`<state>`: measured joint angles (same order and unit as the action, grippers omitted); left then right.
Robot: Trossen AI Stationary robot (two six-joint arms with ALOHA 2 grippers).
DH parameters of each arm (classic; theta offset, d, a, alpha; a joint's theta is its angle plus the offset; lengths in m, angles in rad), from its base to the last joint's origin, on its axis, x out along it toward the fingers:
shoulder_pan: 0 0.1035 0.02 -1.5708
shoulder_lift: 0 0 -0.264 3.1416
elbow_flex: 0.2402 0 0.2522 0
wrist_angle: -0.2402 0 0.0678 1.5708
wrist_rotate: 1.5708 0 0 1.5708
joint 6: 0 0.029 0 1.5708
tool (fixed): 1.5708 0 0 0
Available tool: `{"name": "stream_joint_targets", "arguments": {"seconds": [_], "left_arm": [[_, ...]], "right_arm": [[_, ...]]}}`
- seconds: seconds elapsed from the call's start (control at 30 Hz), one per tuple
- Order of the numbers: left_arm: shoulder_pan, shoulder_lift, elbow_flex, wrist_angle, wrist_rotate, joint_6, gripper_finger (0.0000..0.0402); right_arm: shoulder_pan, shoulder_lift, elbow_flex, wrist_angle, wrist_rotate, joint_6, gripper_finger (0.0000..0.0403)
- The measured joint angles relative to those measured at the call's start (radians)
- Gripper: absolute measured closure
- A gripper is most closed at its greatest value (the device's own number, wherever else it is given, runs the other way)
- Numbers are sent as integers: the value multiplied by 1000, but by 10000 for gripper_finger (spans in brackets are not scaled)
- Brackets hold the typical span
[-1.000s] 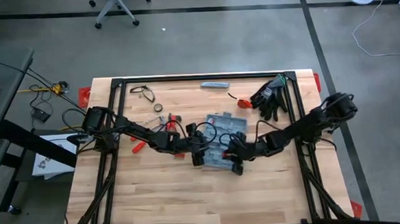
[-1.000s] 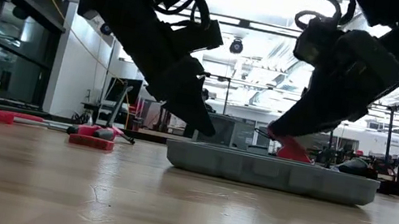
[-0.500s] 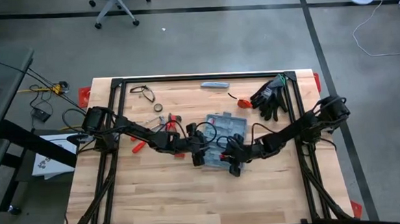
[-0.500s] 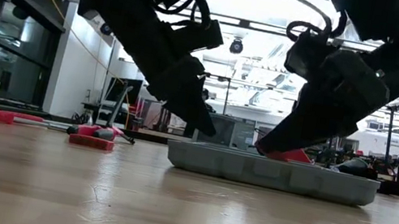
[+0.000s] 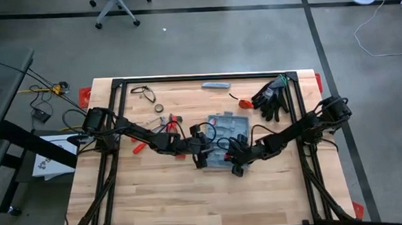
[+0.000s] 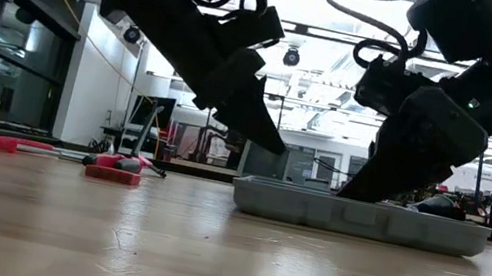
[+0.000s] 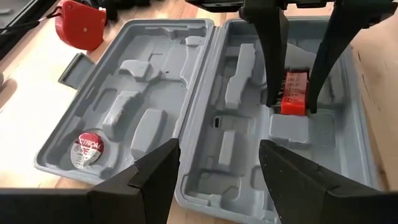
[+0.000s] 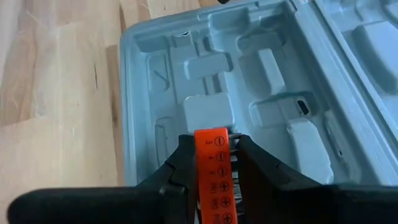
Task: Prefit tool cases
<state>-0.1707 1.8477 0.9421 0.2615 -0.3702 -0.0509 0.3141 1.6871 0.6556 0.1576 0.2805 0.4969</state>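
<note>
Two end effectors meet over the open tool case (image 5: 224, 140), which lies flat with both halves spread near the middle of the worktop (image 5: 164, 197). The right end effector (image 8: 214, 163) is inside one half, clamped on an orange bit holder (image 8: 212, 171) above a moulded slot. The left end effector (image 7: 217, 171) hangs at the case's edge, fingers apart and holding nothing.

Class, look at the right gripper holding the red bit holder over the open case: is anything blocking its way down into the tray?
Nothing visible blocks it. The right gripper grips the red bit holder directly above an empty moulded recess of the open case. The left gripper waits open at the case's near edge.
</note>
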Motion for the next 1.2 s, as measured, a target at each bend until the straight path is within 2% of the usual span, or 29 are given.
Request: {"name": "stream_joint_targets", "arguments": {"seconds": [0.13,0.27,0.37,0.77,0.83,0.97,1.2], "left_arm": [[0,0,0,-1,0,0,188],[0,0,0,-2,0,1,188],[0,0,0,-2,0,1,188],[0,0,0,-3,3,0,188],[0,0,0,9,34,3,188],[0,12,1,120,159,47,188],[22,74,30,215,247,67,203]], "right_arm": [[0,0,0,-1,6,2,323],[0,1,-1,-12,9,24,268],[1,1,-2,-12,9,27,247],[14,2,-3,0,4,19,242],[14,2,-3,1,4,19,241],[14,2,-3,3,4,17,241],[14,2,-3,7,5,14,241]]}}
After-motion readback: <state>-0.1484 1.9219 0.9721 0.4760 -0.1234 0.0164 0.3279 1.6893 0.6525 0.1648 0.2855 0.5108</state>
